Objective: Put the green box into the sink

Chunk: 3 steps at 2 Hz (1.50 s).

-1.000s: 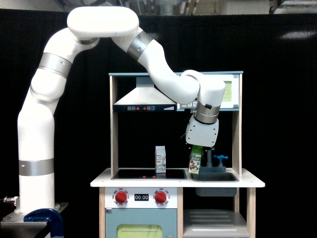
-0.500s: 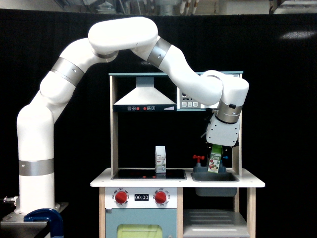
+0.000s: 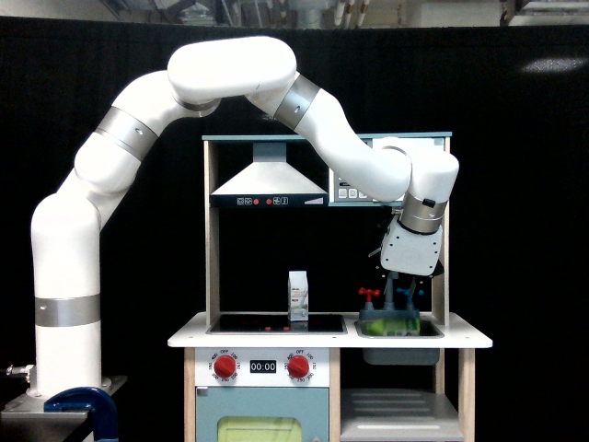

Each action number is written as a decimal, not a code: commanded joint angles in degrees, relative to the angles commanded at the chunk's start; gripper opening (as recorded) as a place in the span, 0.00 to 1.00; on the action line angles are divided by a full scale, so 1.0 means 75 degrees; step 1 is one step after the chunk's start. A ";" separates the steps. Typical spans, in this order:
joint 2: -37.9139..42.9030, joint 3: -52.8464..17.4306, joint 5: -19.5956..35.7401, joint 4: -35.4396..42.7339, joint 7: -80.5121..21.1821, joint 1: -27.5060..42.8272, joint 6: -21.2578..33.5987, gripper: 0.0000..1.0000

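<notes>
The green box (image 3: 390,324) lies on its side in the sink (image 3: 401,351), only its top showing over the basin rim. It sits at the exterior view's right end of the toy kitchen counter. My gripper (image 3: 402,287) hangs just above it, pointing down, with nothing between its dark fingers. The jaws look open and apart from the box. The grey faucet (image 3: 390,300) stands right beside the fingers and is partly hidden by them.
A white carton (image 3: 298,296) stands upright on the black stovetop (image 3: 276,323), left of the sink. The red tap handle (image 3: 368,294) and blue tap handle (image 3: 420,293) flank the gripper. The range hood (image 3: 268,184) is left of the wrist, and the upper shelf is behind it.
The green box was held upright over the sink half a second ago; now it has been let go and lies in the basin. The arm has barely moved.
</notes>
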 joint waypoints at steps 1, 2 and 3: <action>-0.2062 0.0089 -0.0390 -0.2314 -0.0457 -0.0522 -0.0042 1.00; -0.3868 -0.0046 -0.0791 -0.4301 -0.0957 -0.1032 0.0043 1.00; -0.4108 0.0053 -0.0813 -0.4544 -0.0902 -0.1078 0.0000 1.00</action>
